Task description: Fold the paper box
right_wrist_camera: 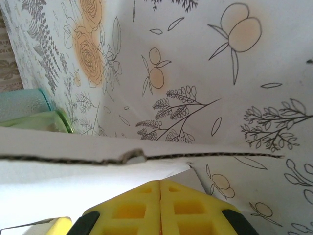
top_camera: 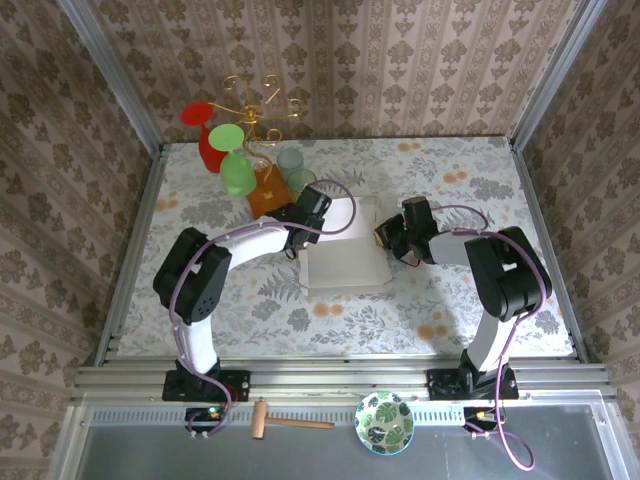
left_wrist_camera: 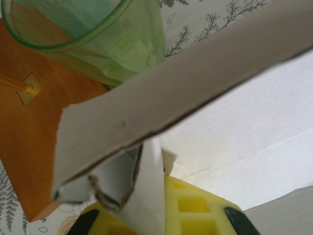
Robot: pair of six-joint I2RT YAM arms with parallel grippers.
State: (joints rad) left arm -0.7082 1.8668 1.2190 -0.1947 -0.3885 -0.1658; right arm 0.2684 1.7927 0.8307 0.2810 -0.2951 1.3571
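Pinching a paper box (left_wrist_camera: 186,83) flap, the left end effector (left_wrist_camera: 146,211) reads clearest wrist-side.

From above, the fingers of the left hand (top_camera: 312,213) sit out of sight beneath its own wrist, at the far corner of the paper box (top_camera: 345,265). Up close, the green glass (left_wrist_camera: 98,34) runs off the top edge, and the left hand is cropped at the bottom.
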